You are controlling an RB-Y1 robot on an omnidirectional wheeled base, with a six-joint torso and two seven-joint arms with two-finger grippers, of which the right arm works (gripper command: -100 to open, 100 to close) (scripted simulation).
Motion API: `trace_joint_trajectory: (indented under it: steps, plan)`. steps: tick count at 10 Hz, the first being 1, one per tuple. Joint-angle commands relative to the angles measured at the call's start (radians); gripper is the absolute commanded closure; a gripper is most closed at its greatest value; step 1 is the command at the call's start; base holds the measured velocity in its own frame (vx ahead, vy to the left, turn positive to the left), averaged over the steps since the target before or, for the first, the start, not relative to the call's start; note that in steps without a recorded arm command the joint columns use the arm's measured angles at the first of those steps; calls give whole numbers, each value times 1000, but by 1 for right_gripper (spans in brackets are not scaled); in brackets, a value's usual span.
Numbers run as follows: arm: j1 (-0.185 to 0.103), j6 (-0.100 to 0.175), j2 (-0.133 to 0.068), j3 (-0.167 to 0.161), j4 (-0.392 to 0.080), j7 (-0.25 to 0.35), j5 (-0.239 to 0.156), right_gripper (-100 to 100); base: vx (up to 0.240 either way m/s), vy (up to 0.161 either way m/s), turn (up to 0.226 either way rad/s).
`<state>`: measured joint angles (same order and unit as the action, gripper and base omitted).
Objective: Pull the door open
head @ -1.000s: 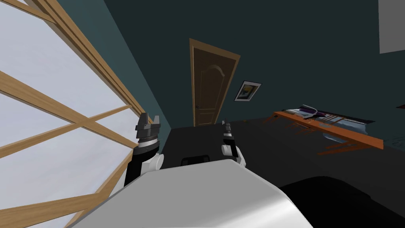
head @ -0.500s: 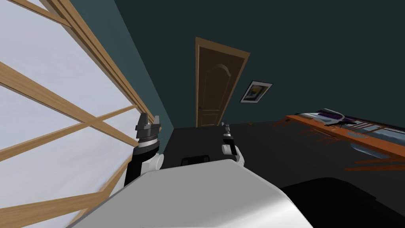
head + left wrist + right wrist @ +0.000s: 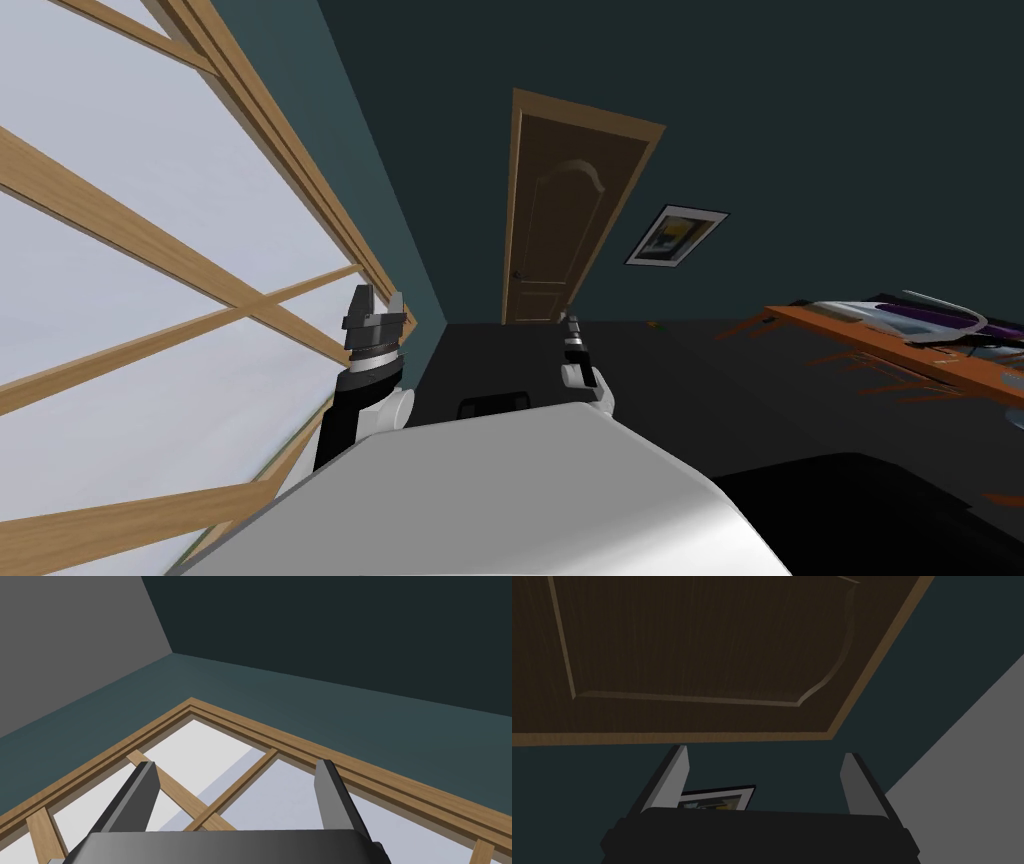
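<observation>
— How far along was the job?

— Barely begun. Nearest, the left hand (image 3: 379, 296) stood raised beside the window (image 3: 150, 330), its fingers (image 3: 142, 786) spread and holding nothing. The right hand (image 3: 571, 318) was held out in front, likewise released, fingers apart and empty.

— And the door?

— The door (image 3: 565, 235) looked shut in its frame at the far wall, well apart from both hands, with dark floor (image 3: 700, 400) between. Its knob (image 3: 518, 274) (small, on the edge nearer the window) was untouched. The right hand pointed toward the door's upper panel, and a picture (image 3: 675, 236) hung near the frame.

— So what was left?

— By my reckoning, everything: close the gap, bring a hand to the knob, clench it, then pull. A bench (image 3: 880, 340) stood off to the right, away from that line.
</observation>
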<state>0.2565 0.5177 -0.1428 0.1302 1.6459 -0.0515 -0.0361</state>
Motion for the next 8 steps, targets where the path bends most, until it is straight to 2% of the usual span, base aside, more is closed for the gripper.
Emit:
trace_joint_trajectory:
  steps: [1,8]
  plan:
    - [-4,7,-11,6,-30,7,-6,-100,70,8,36]
    - [-93,53,-68,46,-269,36,-45,-100,99,18,142]
